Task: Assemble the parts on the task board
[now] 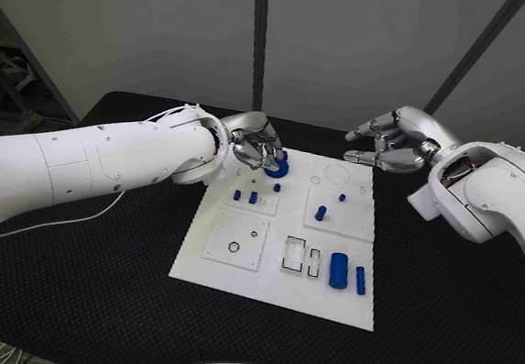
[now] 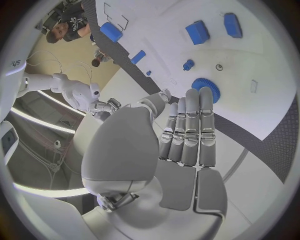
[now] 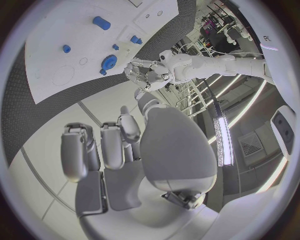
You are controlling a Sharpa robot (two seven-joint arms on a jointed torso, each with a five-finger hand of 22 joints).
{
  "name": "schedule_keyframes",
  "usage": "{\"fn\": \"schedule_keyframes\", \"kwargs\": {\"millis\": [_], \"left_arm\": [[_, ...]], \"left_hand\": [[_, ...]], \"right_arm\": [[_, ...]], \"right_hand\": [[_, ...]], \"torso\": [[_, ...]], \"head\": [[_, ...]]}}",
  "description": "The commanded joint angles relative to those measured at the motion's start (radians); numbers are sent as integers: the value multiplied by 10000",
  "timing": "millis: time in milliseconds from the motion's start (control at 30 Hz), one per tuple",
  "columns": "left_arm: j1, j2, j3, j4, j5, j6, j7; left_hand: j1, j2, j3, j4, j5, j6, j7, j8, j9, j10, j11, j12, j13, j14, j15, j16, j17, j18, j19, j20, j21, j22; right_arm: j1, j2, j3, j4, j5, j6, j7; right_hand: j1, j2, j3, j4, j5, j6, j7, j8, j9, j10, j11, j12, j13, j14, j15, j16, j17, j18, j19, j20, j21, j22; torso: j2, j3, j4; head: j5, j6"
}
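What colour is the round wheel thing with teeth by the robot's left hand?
Blue. The gear shows best in the left wrist view, lying on the white task board.

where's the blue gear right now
In the head view the blue gear sits at the task board's far left corner, right beside the left hand.

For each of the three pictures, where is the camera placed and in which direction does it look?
Head view: on the robot's head, looking down at the white rectangular task board; both white arms enter.
Left wrist view: behind the left hand, facing the board; fingers extended toward the blue round gear-like part.
Right wrist view: behind the right hand, facing the board's far end; the left hand appears beyond.
Shared: all show the blue round part.
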Motion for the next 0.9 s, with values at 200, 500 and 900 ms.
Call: {"fn": "schedule_keyframes", "kwargs": {"millis": [200,500,900], "left_arm": [[12,533,-274,-552,-1907,164,741],[15,944,-395,-866,-2606,946,71],[14,1142,-417,-1010,-3220,1504,-335]], "left_hand": [[-112,42,-280,-237,-28,110,-12,18,-1035,382,33,-675,-1380,659,-25,28,-227,-192,484,32,-24,-21],[-380,19,-584,-196,-37,153,-66,31,-1687,482,-22,-869,-2085,1714,-101,2034,1057,-190,1204,-49,431,253],[-360,106,-709,-217,-31,277,-53,73,-2255,596,-29,-868,-2660,2520,-125,4914,3184,-603,2427,-94,3049,2580]], "right_arm": [[19,42,6,-7,33,-13,100],[19,81,6,-5,33,-5,102],[19,114,6,-8,33,3,105]], "right_hand": [[-35,46,51,27,44,-63,2,-15,-11,-39,19,-37,-6,438,-27,-56,-6,87,293,-36,-38,1484],[-35,46,51,27,44,-63,2,-15,-11,-39,19,-37,-6,438,-27,-56,-6,87,293,-36,-38,1484],[-27,59,64,24,47,-60,2,-12,-14,-45,19,-49,-15,440,-28,-52,3,87,292,-36,-41,1482]], "torso": [[-3,2,8],[-1,4,-13],[-1,-4,3]], "head": [[-125,76],[-166,65],[-102,21]]}}
